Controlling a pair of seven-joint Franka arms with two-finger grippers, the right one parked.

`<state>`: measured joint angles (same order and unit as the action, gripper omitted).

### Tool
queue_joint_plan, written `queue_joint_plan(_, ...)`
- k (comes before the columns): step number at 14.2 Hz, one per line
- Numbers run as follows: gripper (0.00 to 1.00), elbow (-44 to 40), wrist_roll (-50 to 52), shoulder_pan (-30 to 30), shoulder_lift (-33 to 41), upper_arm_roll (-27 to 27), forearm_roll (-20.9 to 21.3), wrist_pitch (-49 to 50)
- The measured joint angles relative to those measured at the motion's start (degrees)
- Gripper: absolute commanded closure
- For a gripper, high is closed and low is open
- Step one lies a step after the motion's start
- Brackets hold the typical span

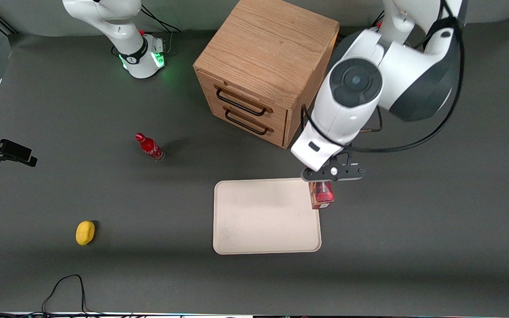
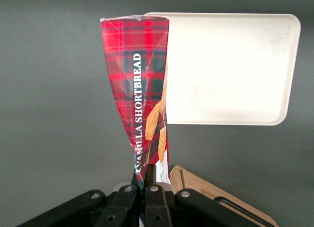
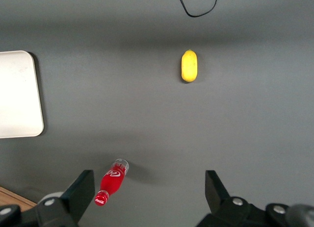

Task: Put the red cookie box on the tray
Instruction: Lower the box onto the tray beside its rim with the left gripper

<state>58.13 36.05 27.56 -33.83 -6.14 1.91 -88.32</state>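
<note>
Nearest the front camera lies the lemon (image 1: 85, 232), toward the parked arm's end of the table. Next, the tray (image 1: 263, 221) sits bare. Above its corner nearest the wooden drawer cabinet (image 1: 265, 68), the gripper (image 1: 323, 187) clamps the red cookie box (image 1: 322, 194) hanging upright. A red bottle (image 1: 150, 147) stands farther away.

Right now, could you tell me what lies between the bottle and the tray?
Only bare table: the front view shows nothing between the bottle and the tray. The gripper holds the cookie box above the tray's edge.
</note>
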Motion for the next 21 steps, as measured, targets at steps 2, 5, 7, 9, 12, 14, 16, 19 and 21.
queue_joint_plan(2, 1.0, 0.0, -0.8, -0.1, -3.5, 0.1, 0.0, -3.1)
queue_joint_plan(5, 1.0, 0.0, -2.6, -0.3, -8.4, 0.1, 0.0, -8.5)
queue_joint_plan(7, 1.0, 0.0, -3.0, -0.3, -11.5, 0.3, 0.1, -11.8)
queue_joint_plan(9, 1.0, 0.4, -3.1, -0.5, -14.3, 0.6, 0.1, -15.9)
queue_joint_plan(12, 1.0, 2.1, -3.9, -1.5, -16.8, 0.9, 0.9, -20.3)
queue_joint_plan(14, 1.0, 3.7, -4.4, -1.8, -17.7, 0.9, 1.5, -22.7)
queue_joint_plan(16, 1.0, 4.6, -4.4, -1.8, -18.3, 0.9, 2.0, -24.0)
queue_joint_plan(19, 0.57, 4.9, -4.5, -1.8, -18.6, 0.9, 2.0, -24.1)
queue_joint_plan(21, 0.19, 4.9, -4.5, -1.8, -18.6, 0.9, 2.2, -24.2)
